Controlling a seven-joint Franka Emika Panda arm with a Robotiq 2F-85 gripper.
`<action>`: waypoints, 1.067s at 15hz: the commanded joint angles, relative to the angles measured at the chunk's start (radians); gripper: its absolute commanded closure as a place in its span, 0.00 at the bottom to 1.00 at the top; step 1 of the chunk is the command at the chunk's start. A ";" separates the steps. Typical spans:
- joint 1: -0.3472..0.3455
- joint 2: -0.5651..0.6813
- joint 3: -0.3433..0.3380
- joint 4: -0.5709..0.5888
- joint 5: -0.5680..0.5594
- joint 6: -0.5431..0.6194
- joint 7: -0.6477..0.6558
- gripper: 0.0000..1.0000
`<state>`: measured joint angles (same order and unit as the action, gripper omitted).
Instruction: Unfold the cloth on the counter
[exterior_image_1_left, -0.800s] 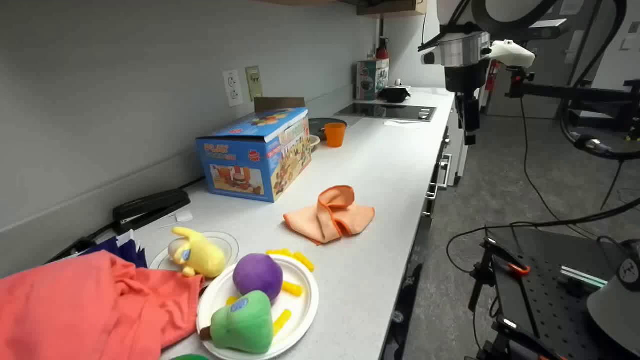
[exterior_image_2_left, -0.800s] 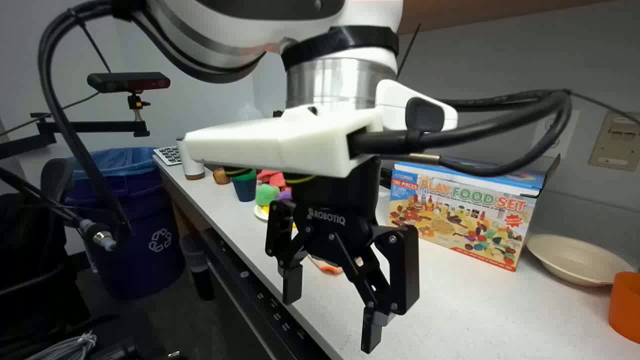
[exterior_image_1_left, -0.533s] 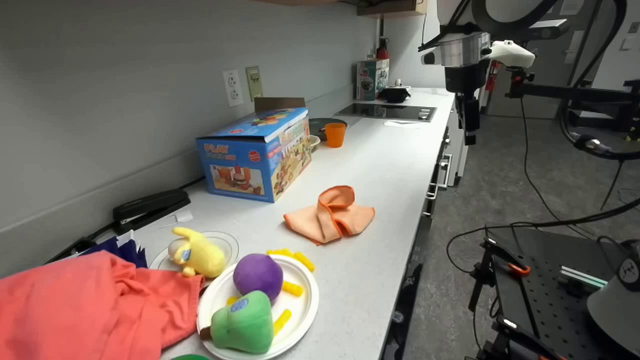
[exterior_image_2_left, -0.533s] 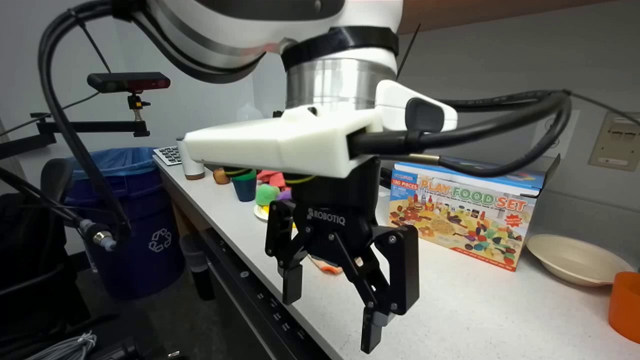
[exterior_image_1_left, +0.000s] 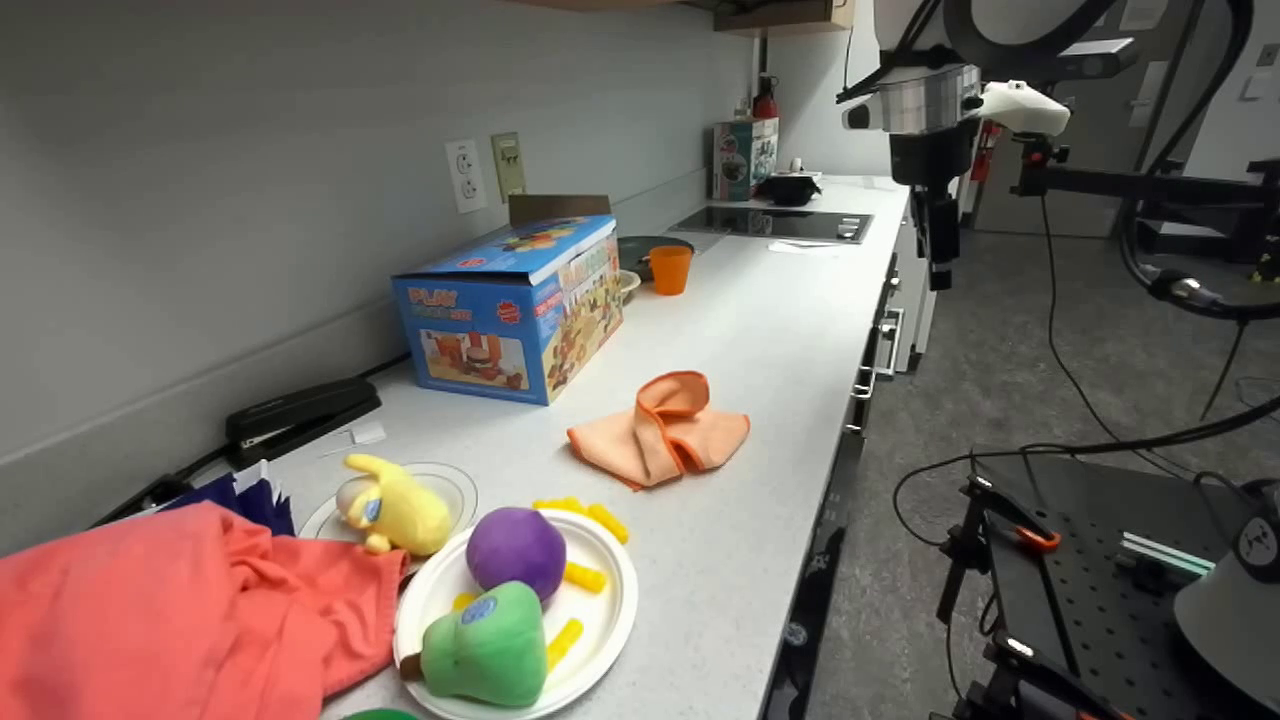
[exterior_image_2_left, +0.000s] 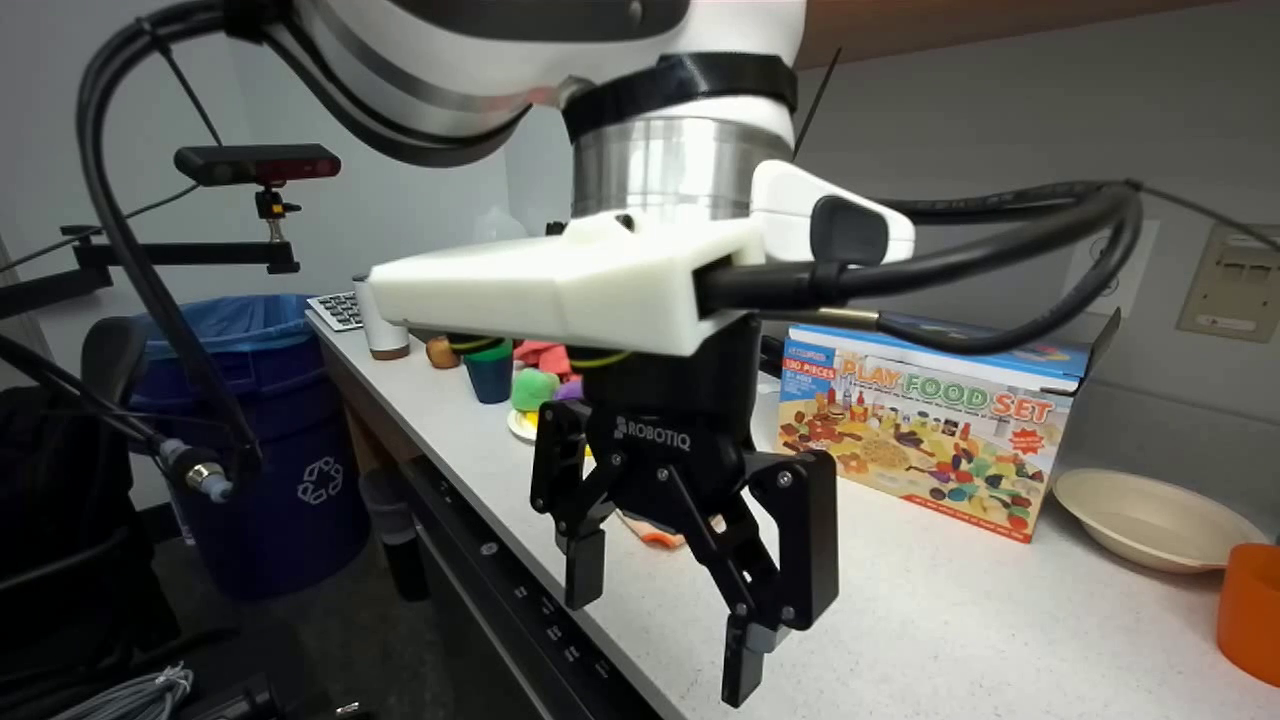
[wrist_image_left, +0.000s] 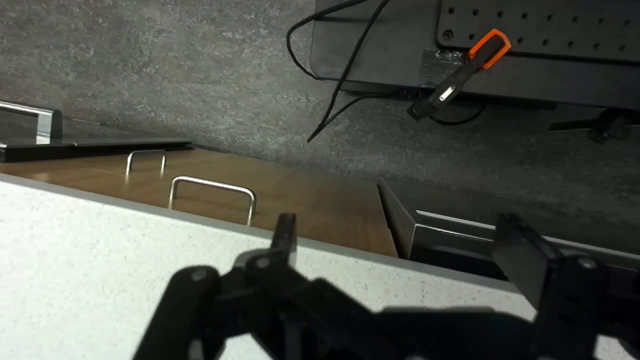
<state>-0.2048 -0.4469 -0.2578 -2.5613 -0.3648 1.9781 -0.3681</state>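
Note:
The salmon-orange cloth (exterior_image_1_left: 650, 445) lies crumpled on the light grey-white counter (exterior_image_1_left: 740, 320), with a raised folded loop at its middle and flaps spread to both sides. In an exterior view a small part of the cloth (exterior_image_2_left: 655, 535) shows behind my gripper (exterior_image_2_left: 663, 630); the rest is hidden. My gripper is open and empty, fingers pointing down, above the counter's front edge and apart from the cloth. In the wrist view the open gripper (wrist_image_left: 400, 235) has the counter (wrist_image_left: 100, 260) edge between its fingers; the cloth is out of view there.
The toy box (exterior_image_1_left: 500, 330) stands against the wall beside the cloth. A plate (exterior_image_1_left: 622, 620) with plush toys and yellow sticks and bunched coral-red fabric (exterior_image_1_left: 180, 610) lie on the counter. A bowl (exterior_image_2_left: 1150, 515) and orange cup (exterior_image_2_left: 1250, 610) stand past the box.

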 joint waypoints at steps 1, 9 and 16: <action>-0.001 0.000 0.001 0.002 0.001 -0.003 -0.001 0.00; 0.037 -0.036 0.005 0.010 0.099 -0.014 -0.020 0.00; 0.116 -0.057 0.038 0.029 0.239 0.005 -0.024 0.00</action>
<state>-0.1238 -0.4823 -0.2279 -2.5440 -0.1875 1.9790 -0.3699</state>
